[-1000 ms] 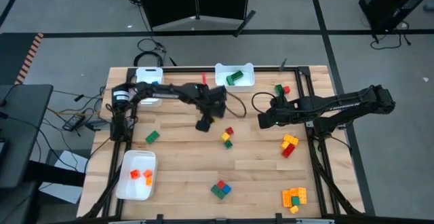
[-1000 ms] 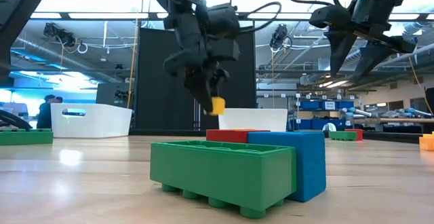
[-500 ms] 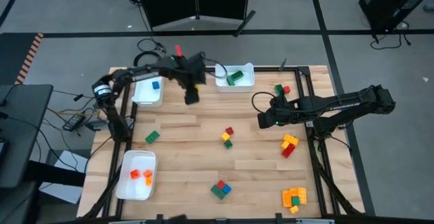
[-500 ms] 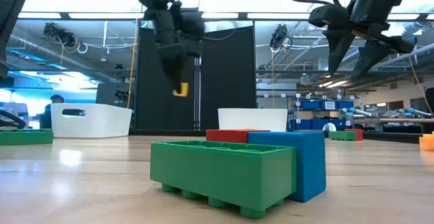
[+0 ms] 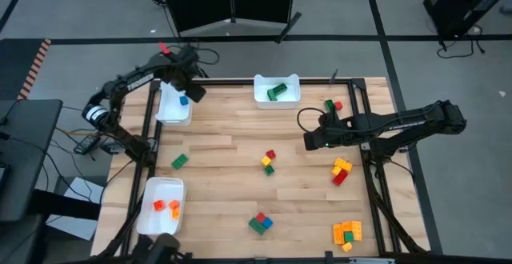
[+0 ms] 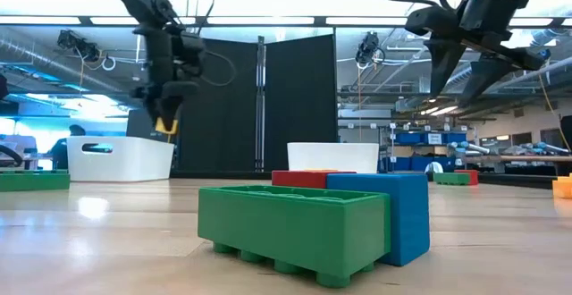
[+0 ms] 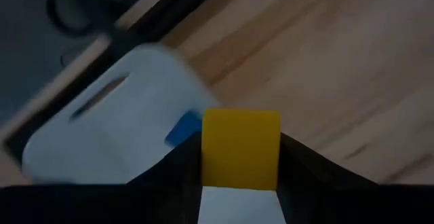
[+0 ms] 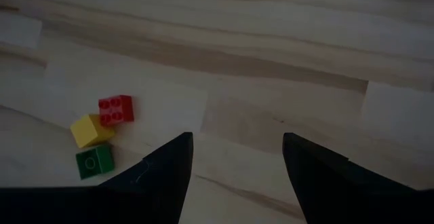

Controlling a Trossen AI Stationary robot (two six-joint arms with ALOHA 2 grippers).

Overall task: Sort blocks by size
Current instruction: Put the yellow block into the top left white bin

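Observation:
A small yellow block (image 7: 241,148) is held up in my left gripper (image 5: 190,90), over the white tray (image 5: 170,114) at the table's far left corner. That tray holds one blue block (image 5: 183,100). In the low view the yellow block (image 6: 164,127) shows at the gripper's lower end, above the tray (image 6: 121,159). My right gripper (image 5: 308,142) hangs open above the table right of centre, with nothing between its fingers (image 8: 169,166). A red, yellow and green cluster (image 5: 268,162) rests on the wood to its left. My left gripper pinches the yellow block by two opposite sides (image 7: 207,149) between its two fingers (image 7: 302,166). The fingers come from above, pointing steeply down. The block is lifted clear and hangs over the tray.
A far-middle tray (image 5: 258,93) holds two green blocks; a near-left tray (image 5: 150,221) holds orange blocks. Loose blocks: green (image 5: 179,161), a red-green-blue cluster (image 5: 259,223), yellow-red (image 5: 342,170), an orange-yellow cluster (image 5: 347,232), green-red (image 5: 332,104).
My left gripper has swung from the table's middle toward the far left corner, rising a little and rolling about its own axis. The yellow block has travelled with it, lifted clear, and now hangs over the far-left tray.

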